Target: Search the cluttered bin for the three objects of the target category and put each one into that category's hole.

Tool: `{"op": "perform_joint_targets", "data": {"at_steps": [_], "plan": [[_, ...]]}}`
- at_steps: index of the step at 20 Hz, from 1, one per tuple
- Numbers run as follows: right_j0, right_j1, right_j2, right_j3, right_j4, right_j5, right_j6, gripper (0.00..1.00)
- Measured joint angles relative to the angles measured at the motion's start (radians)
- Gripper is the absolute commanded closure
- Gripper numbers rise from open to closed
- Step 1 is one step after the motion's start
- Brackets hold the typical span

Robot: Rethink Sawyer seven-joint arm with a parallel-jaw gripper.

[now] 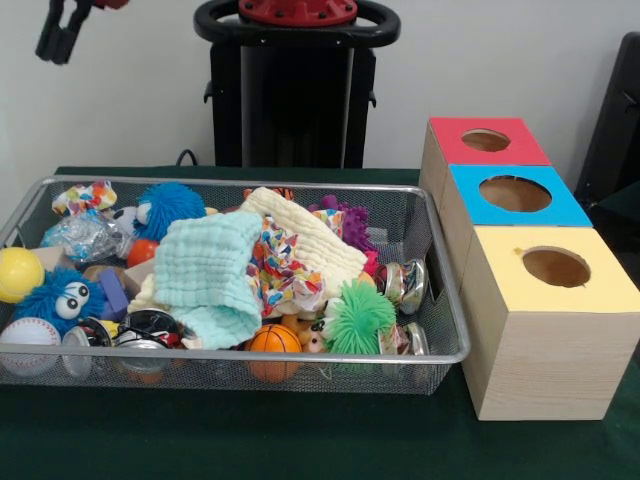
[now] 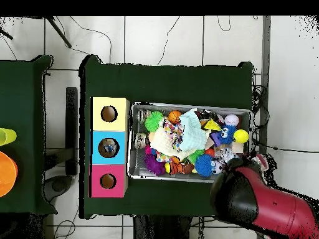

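Colours in the bin and on the boxes

You see a silver wire-mesh bin (image 1: 440,352) on a dark green table cover (image 1: 300,440). Inside it lie a pale mint cloth (image 1: 205,270), a cream cloth (image 1: 305,235), a cloth with a multicolour confetti pattern (image 1: 278,268), a neon green spiky ball (image 1: 358,318), an orange mini basketball with black lines (image 1: 273,340), a yellow ball (image 1: 18,273), a white baseball with red stitches (image 1: 28,333), and two blue fuzzy toys (image 1: 60,296) with white eyes. The three light wood boxes have a red top (image 1: 445,150), a blue top (image 1: 470,205) and a yellow top (image 1: 600,290). The arm (image 2: 274,208) is red and black.
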Motion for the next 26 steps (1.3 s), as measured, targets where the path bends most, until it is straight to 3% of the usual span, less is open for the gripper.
{"op": "perform_joint_targets", "data": {"at_steps": [4,11,22,26], "plan": [[-0.011,-0.009,-0.007,-0.015,0.014,0.004,0.000,1.00],[-0.028,0.070,-0.009,-0.033,0.012,-0.018,0.000,1.00],[0.033,0.239,-0.098,-0.056,0.013,-0.266,0.001,1.00],[0.039,0.284,-0.123,-0.057,0.013,-0.312,0.001,1.00]]}}
